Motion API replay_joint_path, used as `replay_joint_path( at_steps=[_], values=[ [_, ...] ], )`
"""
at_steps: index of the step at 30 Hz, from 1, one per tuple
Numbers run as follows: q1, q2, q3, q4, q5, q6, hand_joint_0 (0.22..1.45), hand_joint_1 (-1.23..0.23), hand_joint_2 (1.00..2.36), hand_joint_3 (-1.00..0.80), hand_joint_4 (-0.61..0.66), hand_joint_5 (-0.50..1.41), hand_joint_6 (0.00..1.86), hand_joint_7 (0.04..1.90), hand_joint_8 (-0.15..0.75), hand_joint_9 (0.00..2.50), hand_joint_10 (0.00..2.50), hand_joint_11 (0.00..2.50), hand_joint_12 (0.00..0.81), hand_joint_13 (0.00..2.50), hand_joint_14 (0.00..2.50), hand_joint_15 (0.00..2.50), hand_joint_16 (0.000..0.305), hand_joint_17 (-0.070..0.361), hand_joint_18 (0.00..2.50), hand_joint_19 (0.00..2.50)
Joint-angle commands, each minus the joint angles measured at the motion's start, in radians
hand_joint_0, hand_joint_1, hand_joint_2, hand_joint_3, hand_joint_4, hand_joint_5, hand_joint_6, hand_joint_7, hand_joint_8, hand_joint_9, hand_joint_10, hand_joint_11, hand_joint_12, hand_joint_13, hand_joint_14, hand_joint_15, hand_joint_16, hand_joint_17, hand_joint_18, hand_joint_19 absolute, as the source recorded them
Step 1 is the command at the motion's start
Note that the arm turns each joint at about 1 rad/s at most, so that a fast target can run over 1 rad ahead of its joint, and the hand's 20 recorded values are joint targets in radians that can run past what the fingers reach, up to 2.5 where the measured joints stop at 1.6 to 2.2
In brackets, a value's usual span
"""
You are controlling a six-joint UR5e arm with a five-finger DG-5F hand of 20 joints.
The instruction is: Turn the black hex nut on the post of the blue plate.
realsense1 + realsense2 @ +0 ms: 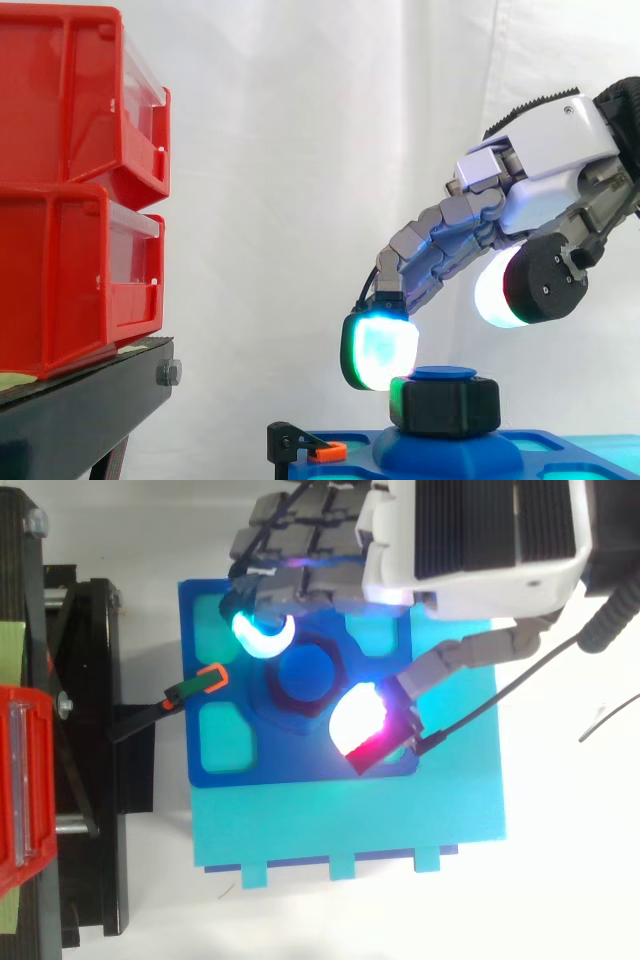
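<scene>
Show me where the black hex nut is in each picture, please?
Side view: the black hex nut sits low, right of centre, on the blue plate.
Top view: the nut rings the round blue post, upper middle.
Shared landmark: the small orange clip left of the nut.

The hex nut [445, 405] is black with a green gleam, and the post [443, 373] above it is blue. The plate [300, 770] is deep blue with cyan pockets, on a paler cyan base [450, 810]. The hand [545, 150] is silver-grey; one fingertip [380, 350] glows cyan-white, the thumb pad [362, 725] white and magenta. The bins [70, 190] are red, their stand [80, 400] black. The clip [205, 683] at the plate's left edge is black, tipped orange.
</scene>
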Motion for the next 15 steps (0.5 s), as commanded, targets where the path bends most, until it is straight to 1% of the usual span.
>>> replay_joint_path(
  at_steps=[1,3,6,7,9,11,15],
  values=[
    [-0.019,0.0,-0.004,0.0,-0.022,-0.013,0.47,-0.4,1.0,-0.5,0.22,-0.19,0.5,0.79,0.262,0.38,0.0,0.0,0.379,0.31,0.0,0.0,0.057,0.127,0.12,0.0],
    [-0.025,0.0,-0.007,0.0,-0.035,-0.013,0.47,-0.4,1.0,-0.5,0.22,-0.19,0.5,0.79,0.261,0.38,0.0,0.0,0.379,0.31,0.0,0.0,0.056,0.127,0.12,0.0],
    [-0.027,0.0,-0.005,0.0,-0.036,-0.011,0.47,-0.4,1.0,-0.5,0.22,-0.19,0.5,0.79,0.26,0.38,0.0,0.0,0.379,0.31,0.0,0.0,0.056,0.127,0.12,0.0],
    [-0.019,0.0,0.002,0.0,-0.033,-0.011,0.47,-0.4,1.0,-0.5,0.22,-0.19,0.5,0.79,0.261,0.38,0.0,0.0,0.379,0.31,0.0,0.0,0.056,0.127,0.12,0.0],
    [-0.016,0.0,0.007,0.001,-0.032,-0.011,0.47,-0.4,1.0,-0.5,0.22,-0.19,0.5,0.79,0.262,0.38,0.0,0.0,0.379,0.31,0.0,0.0,0.056,0.127,0.12,0.0],
    [-0.007,0.0,0.022,0.006,-0.024,-0.011,0.47,-0.4,1.0,-0.5,0.22,-0.19,0.5,0.79,0.261,0.38,0.0,0.0,0.379,0.31,0.0,0.0,0.056,0.127,0.12,0.0],
    [0.004,-0.001,0.03,0.007,-0.012,-0.011,0.47,-0.4,1.0,-0.5,0.22,-0.19,0.5,0.79,0.261,0.38,0.0,0.0,0.378,0.31,0.0,0.0,0.057,0.127,0.13,0.0]
  ],
)
